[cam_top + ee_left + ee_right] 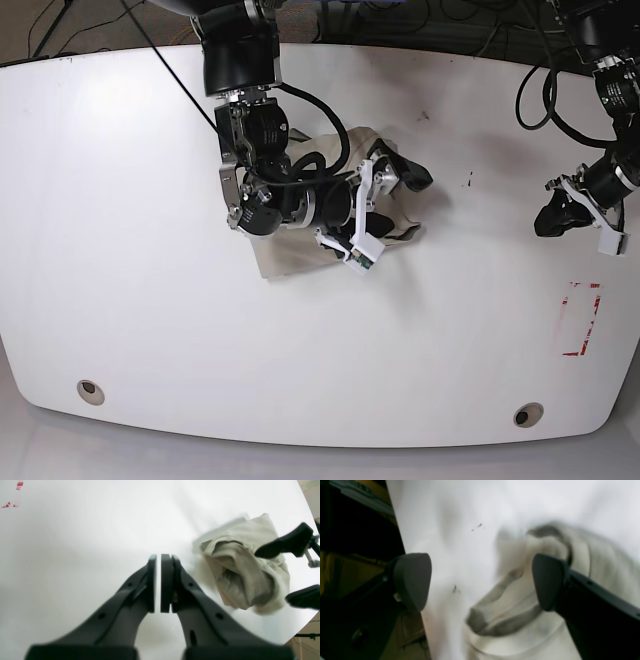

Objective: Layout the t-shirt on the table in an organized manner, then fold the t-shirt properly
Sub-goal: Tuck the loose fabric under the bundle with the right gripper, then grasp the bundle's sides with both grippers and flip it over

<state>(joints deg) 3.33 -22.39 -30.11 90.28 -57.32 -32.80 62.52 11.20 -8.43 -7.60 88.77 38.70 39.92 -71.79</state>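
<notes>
The beige t-shirt [285, 262] lies crumpled in a heap near the middle of the white table [120, 200]. My right gripper [405, 205] hangs over the heap's right side, open wide, its fingers on either side of the bunched cloth. In the right wrist view that gripper [481, 580] straddles a fold of the t-shirt [595, 562], with nothing pinched. My left gripper [158, 557] is shut and empty above bare table, right of the t-shirt [245, 575]. In the base view the left gripper [550, 218] is far to the right.
A red dashed rectangle [580, 320] is marked on the table below the left gripper. Two round grey holes [90, 390] [528, 413] sit near the front edge. Cables hang behind the table's far edge. The right arm's body covers much of the shirt.
</notes>
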